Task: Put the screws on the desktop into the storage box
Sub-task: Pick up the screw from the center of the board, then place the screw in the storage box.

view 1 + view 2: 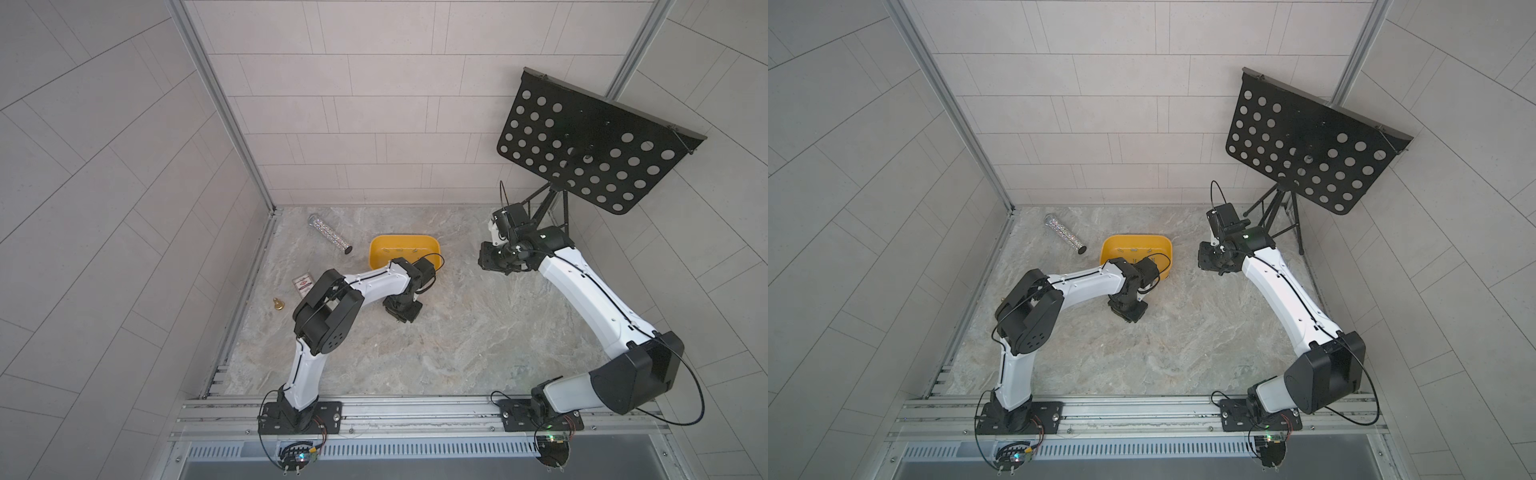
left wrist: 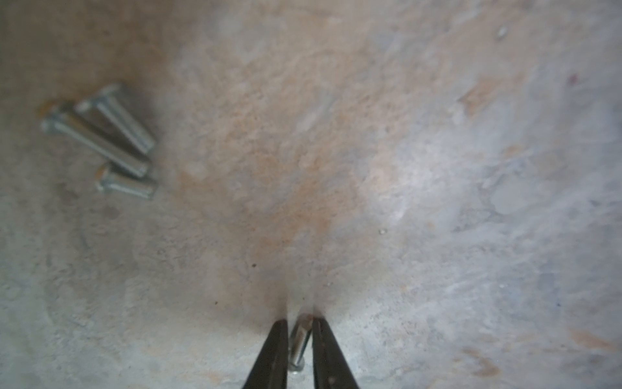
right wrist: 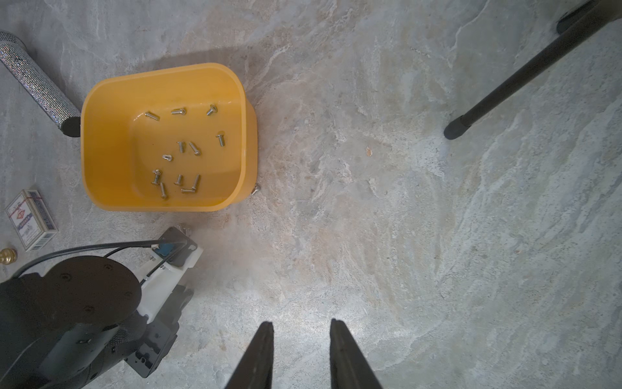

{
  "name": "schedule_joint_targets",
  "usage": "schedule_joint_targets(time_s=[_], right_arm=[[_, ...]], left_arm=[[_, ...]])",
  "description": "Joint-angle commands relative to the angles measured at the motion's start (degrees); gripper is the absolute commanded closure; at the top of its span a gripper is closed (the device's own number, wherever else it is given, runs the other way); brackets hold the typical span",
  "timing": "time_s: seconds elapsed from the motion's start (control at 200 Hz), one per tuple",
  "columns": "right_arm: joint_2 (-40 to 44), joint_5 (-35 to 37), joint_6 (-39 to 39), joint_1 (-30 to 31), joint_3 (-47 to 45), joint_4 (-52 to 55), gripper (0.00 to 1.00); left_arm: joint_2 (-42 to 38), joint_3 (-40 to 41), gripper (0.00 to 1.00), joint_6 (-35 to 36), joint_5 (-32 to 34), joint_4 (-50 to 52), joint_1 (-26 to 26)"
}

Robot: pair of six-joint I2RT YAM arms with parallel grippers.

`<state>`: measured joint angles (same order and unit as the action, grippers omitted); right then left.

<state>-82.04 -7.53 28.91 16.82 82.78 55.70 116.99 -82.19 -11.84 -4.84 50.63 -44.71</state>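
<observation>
The yellow storage box [image 1: 377, 254] [image 1: 1109, 251] stands at the back middle of the marble desktop [image 1: 478, 332]. In the right wrist view several screws [image 3: 181, 147] lie on the floor of the storage box [image 3: 107, 144], and one screw [image 3: 255, 189] lies on the desktop against its outer wall. My left gripper [image 2: 300, 320] [image 1: 402, 316] is down at the desktop in front of the box, shut on a screw [image 2: 299, 342]. Three more screws [image 2: 111, 138] lie close together nearby. My right gripper [image 3: 301, 323] [image 1: 487, 259] hangs open, holding nothing, right of the box.
A glittery silver tube [image 1: 330, 234] [image 3: 37, 84] lies left of the box. A small card box [image 1: 302, 284] [image 3: 30, 219] and a brass piece [image 1: 277, 304] sit further left. A black perforated music stand [image 1: 590, 141] rises at the back right, its leg [image 3: 505, 84] on the desktop.
</observation>
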Motion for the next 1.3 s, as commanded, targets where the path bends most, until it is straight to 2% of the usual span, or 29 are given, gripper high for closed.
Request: schedule_joint_targets(time_s=[0.0, 0.285, 0.66, 0.971, 1.106, 1.296], right_arm=[[0.0, 0.3, 0.1, -0.2, -0.7, 0.3, 0.67], [0.1, 0.3, 0.1, -0.2, -0.9, 0.4, 0.67], [0.0, 0.1, 0.1, -0.2, -0.8, 0.2, 0.67], [0.0, 0.1, 0.2, -0.2, -0.6, 0.1, 0.67], [0.3, 0.1, 0.2, -0.3, -0.8, 0.0, 0.67], [0.2, -0.1, 0.3, -0.3, -0.8, 0.0, 0.67]], left_arm=[[0.8, 2.1, 0.83, 0.1, 0.1, 0.6, -0.5], [-1.2, 1.9, 0.90, 0.1, 0.6, 2.1, -0.7], [-10.1, -3.4, 0.93, 0.7, 4.0, 10.0, -0.8], [-10.7, -15.2, 0.94, 2.4, 7.9, 17.1, 0.0], [-7.7, -21.7, 0.95, 3.6, 8.4, 19.2, 2.3], [-0.3, -35.5, 0.96, 5.6, 8.7, 22.6, 5.1]])
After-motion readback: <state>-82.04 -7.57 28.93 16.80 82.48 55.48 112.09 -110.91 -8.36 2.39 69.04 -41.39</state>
